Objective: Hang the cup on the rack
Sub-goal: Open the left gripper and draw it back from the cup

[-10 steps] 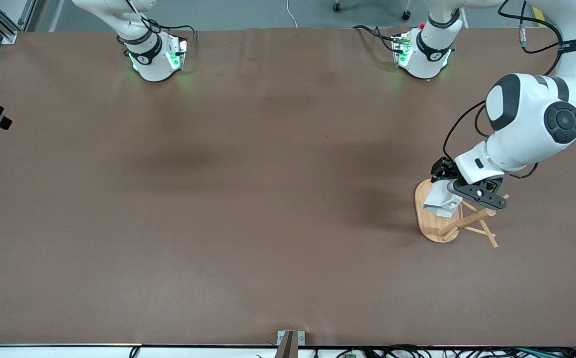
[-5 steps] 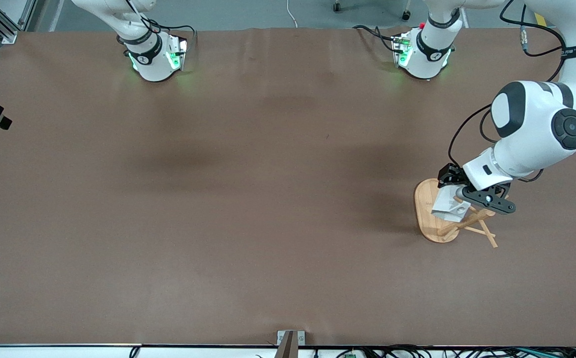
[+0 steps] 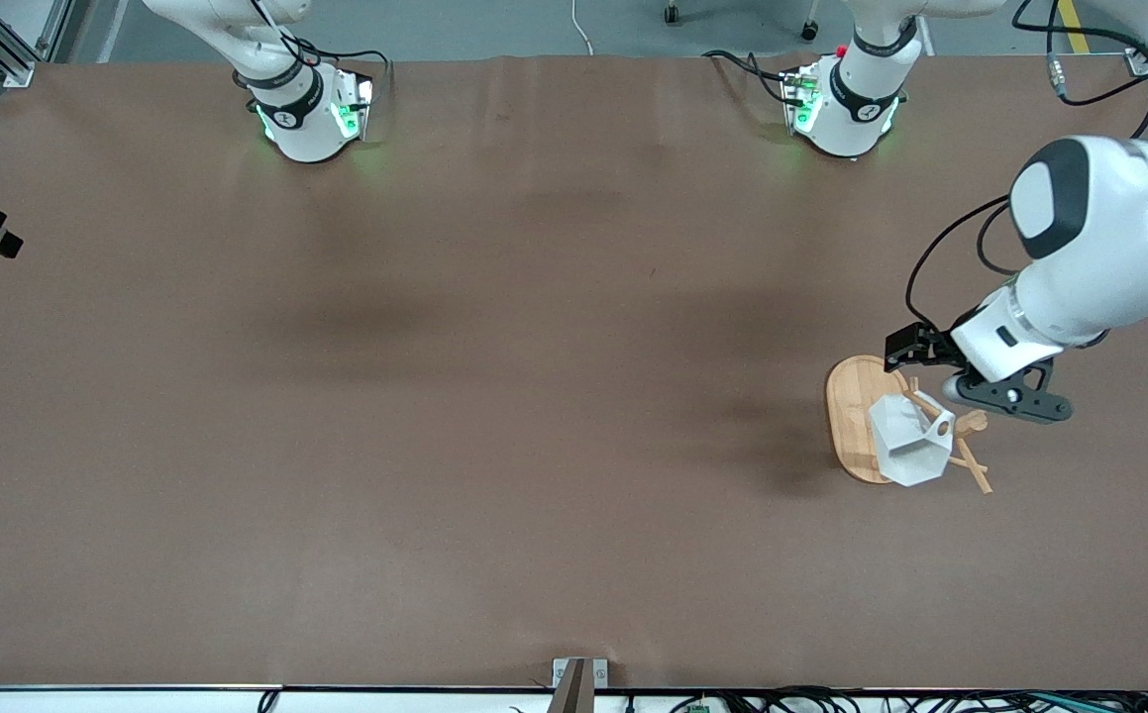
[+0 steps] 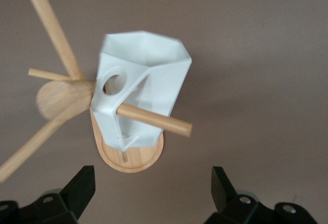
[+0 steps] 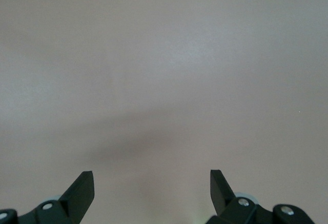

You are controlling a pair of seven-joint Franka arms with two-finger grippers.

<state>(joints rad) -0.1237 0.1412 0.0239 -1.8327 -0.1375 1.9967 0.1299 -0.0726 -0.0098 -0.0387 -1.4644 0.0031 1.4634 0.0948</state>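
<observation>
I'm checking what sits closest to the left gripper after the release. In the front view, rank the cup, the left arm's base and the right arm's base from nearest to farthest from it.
From the open left gripper, over the rack:
1. The cup, hanging on a peg just beside the gripper.
2. The left arm's base, at the table's far edge.
3. The right arm's base, toward the right arm's end.

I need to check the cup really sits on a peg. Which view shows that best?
The left wrist view: a peg passes through the cup. The front view shows the cup small against the rack; the right wrist view shows neither.
</observation>
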